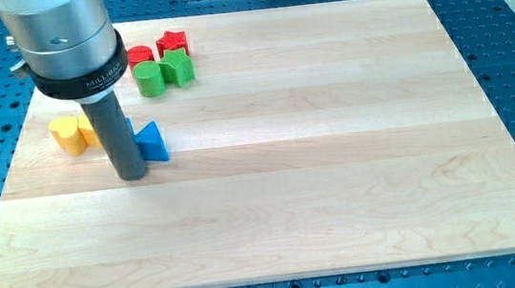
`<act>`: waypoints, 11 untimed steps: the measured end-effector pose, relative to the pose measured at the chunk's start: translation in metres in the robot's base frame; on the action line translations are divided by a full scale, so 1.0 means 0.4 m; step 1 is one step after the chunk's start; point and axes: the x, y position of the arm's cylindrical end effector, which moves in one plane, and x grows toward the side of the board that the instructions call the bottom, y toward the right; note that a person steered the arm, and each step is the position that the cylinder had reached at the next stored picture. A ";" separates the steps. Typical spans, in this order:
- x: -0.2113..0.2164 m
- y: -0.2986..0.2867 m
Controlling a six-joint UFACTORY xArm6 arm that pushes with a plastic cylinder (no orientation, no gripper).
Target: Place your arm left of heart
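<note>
My tip (133,175) rests on the wooden board (335,155) at the view's left. It stands just left of and below a blue triangular block (152,142), close to it or touching. A yellow heart-shaped block (68,134) lies to the upper left of the tip. A second yellow block (89,131) sits right of the heart, partly hidden behind the rod. Another blue piece (129,125) peeks out behind the rod.
At the view's top left sit a red round block (140,55), a red star block (172,44), a green round block (148,79) and a green star block (178,69). The arm's grey body (59,35) hangs over the top-left corner.
</note>
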 end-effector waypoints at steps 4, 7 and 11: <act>0.044 -0.112; -0.108 -0.391; -0.121 -0.258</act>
